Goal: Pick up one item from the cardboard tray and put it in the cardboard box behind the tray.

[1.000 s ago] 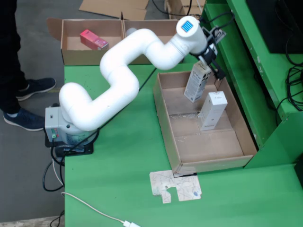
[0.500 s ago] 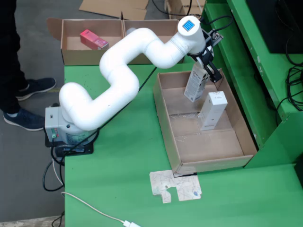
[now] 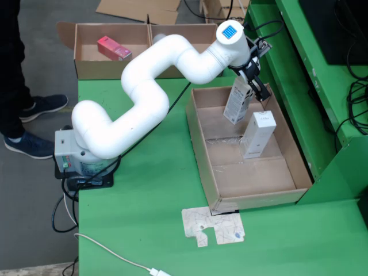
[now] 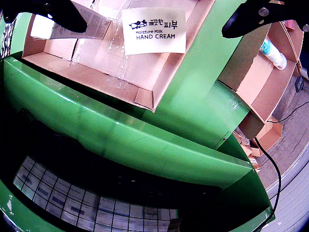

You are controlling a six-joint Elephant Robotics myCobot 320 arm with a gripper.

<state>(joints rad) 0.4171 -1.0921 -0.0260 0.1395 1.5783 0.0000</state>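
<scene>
1. Your green bench (image 3: 149, 230) fills most of the fixed view, and the white arm (image 3: 144, 86) stands on its base at the left edge, reaching toward the far right corner.
2. The cardboard tray (image 3: 201, 155) lies along the right side of the bench, open side up.
3. The cardboard box (image 3: 86, 66) sits beyond the bench's far edge; you can see a pink carton (image 3: 114, 48) in its left compartment.
4. A white hand cream box (image 3: 257, 135) stands in the tray's middle, near its right wall.
5. A second white carton (image 3: 237, 100) stands upright at the tray's far end, on the floor.
6. The gripper (image 3: 253, 83) has its black fingers (image 4: 63, 14) open around that carton's top; the wrist view shows "HAND CREAM" printed on the end face between them.
7. A flat cardboard scrap (image 3: 214, 225) lies on the bench near the tray's front corner.
</scene>
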